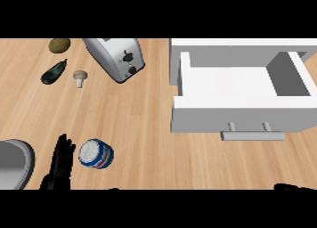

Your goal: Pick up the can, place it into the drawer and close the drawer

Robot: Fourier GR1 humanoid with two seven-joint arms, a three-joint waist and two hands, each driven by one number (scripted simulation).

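Head view. A can (96,154) sits on the wooden surface (135,120) toward its near left corner. It appears to lie on its side, pale end to the left and blue side showing, so its long axis looks roughly horizontal.

The left hand (61,160) is just beside the can on its left, with a narrow strip of surface showing between them. Its fingers are straight and point toward the far edge, so the hand is released and holds nothing. The can therefore lies directly to the right of this hand's palm side, and a short sideways closing move would bring them together.

The right hand (289,187) shows only as a dark sliver at the near edge toward the right corner, well apart from the can. Whether it is released or clenched cannot be told. The left hand is plainly the nearer.

The white drawer (243,82) stands pulled open toward the far right, its handle (253,135) facing the near edge and its inside bare. It is well apart from the can, to the can's right and farther off.

A toaster (115,58) lies toward the far left, and a grey bowl (6,162) sits at the left edge.
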